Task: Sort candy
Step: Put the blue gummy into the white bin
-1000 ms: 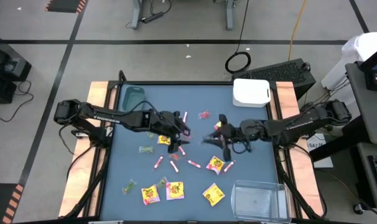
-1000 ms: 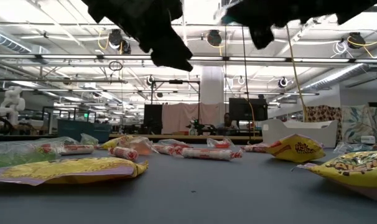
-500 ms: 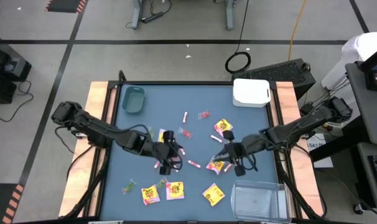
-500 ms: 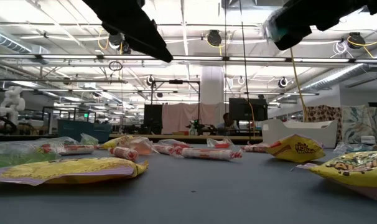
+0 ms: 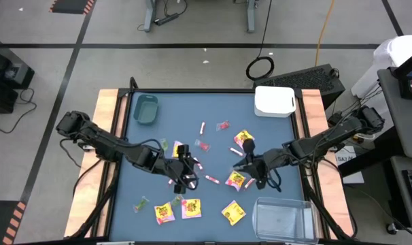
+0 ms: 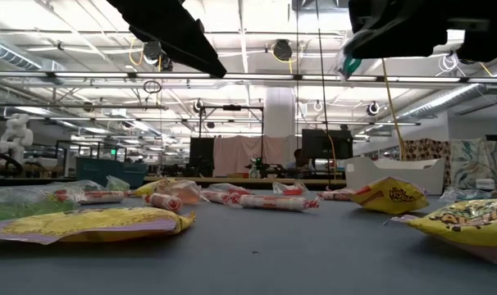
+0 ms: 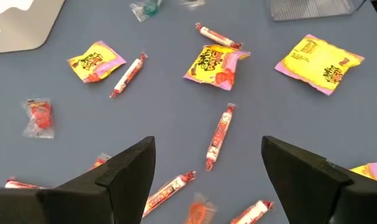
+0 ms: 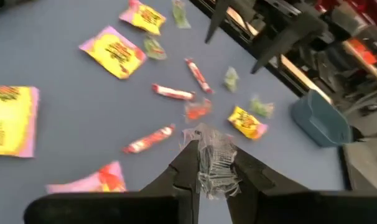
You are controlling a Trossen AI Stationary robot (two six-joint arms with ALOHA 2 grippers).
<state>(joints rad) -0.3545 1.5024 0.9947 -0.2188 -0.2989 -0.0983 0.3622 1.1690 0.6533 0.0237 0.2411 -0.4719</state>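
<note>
Candy sort: light, crinkly wrappers, likely slippery; pinch sticks mid-length.
High: candy (image 5: 190, 207) scattered mid-table btwn both arms. L wrist: left gripper (image 7: 207, 163) wide open over pink-white stick (image 7: 218, 135). R wrist: right gripper (image 8: 212, 163) pinching a clear wrapped piece (image 8: 214, 163).

Grey floor (image 5: 43, 61) with dark lines, bright ceiling lights (image 6: 60, 16), possibly workshop

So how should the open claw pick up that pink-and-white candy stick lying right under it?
Probably from straight above, pinching the stick across its narrow middle. It lies flat and alone on the table, and the open left gripper is still tilted and well above it, so more than a small turn seems needed.
</note>
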